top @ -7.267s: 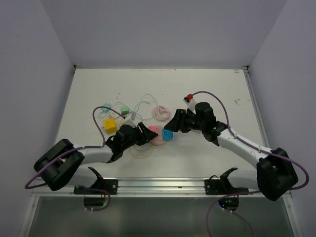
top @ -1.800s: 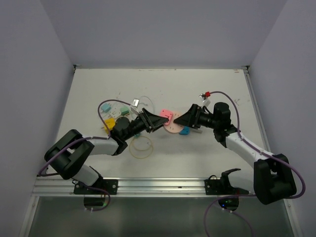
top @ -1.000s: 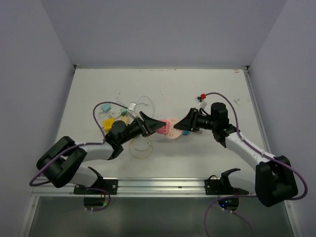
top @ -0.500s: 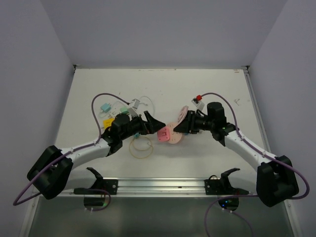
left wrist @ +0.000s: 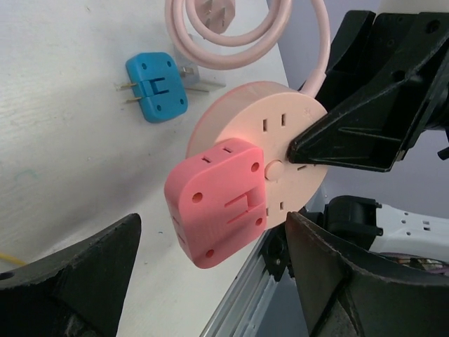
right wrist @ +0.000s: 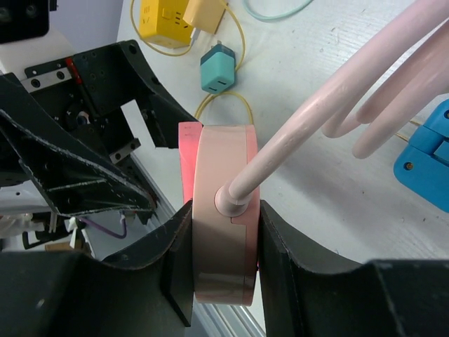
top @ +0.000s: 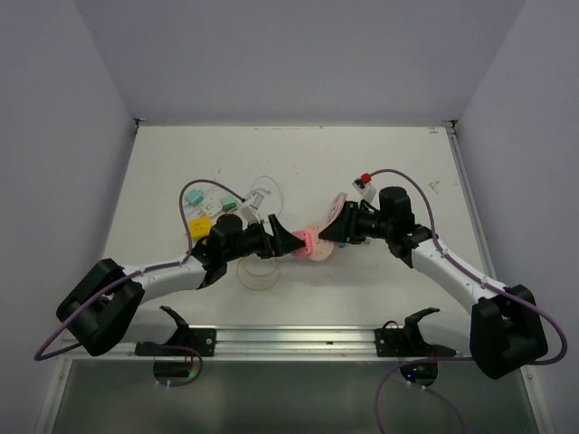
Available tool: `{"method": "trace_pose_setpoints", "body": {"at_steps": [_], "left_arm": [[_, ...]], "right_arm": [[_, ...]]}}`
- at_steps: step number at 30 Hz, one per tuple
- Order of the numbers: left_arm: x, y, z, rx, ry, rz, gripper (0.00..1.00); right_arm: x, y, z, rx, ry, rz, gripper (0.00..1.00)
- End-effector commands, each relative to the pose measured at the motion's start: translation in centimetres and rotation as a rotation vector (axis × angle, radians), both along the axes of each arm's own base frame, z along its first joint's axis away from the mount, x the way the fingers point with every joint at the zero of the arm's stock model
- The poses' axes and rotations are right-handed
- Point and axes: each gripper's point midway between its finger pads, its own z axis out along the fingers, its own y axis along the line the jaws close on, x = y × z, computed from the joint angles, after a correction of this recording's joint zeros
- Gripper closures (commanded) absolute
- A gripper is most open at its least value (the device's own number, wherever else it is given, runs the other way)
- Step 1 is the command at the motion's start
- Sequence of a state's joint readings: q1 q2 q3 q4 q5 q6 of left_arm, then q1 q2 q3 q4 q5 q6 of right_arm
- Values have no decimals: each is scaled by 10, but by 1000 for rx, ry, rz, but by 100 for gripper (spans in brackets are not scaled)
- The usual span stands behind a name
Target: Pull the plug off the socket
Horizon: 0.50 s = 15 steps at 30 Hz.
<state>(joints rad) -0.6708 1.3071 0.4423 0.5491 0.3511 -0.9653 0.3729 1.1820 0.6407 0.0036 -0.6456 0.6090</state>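
Pink plug point(left wrist: 221, 203) against round socket point(right wrist: 224, 161) | right end effector point(right wrist: 224, 210) clamps socket | left end effector point(left wrist: 210, 221) open astride plug

The left arm point(top: 163, 271) stretches low from its near-left base toward the table's middle. The left gripper point(left wrist: 210, 223) points right, jaws wide apart. The right arm point(top: 452, 267) reaches left from its near-right base. The right gripper point(right wrist: 221, 232) faces the left one closely, its fingers point(right wrist: 175, 260) clamped on the socket point(right wrist: 221, 182).
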Motion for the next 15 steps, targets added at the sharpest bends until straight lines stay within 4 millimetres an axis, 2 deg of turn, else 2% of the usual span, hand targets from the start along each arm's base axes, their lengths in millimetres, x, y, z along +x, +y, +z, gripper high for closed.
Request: {"method": "trace_pose_setpoints", "body": {"at_steps": [1, 7, 9, 15], "left_arm": [[-7, -15, 12, -61, -24, -50, 14], [-6, -25, 9, -74, -17, -56, 21], [-7, -26, 12, -84, -18, -56, 26], [-3, -18, 23, -75, -43, -5, 40]], "right_arm": [[13, 8, 44, 70, -147, 9, 100], [11, 9, 43, 64, -150, 14, 100], [11, 8, 39, 50, -147, 6, 100], [14, -1, 21, -34, -144, -25, 100]]}}
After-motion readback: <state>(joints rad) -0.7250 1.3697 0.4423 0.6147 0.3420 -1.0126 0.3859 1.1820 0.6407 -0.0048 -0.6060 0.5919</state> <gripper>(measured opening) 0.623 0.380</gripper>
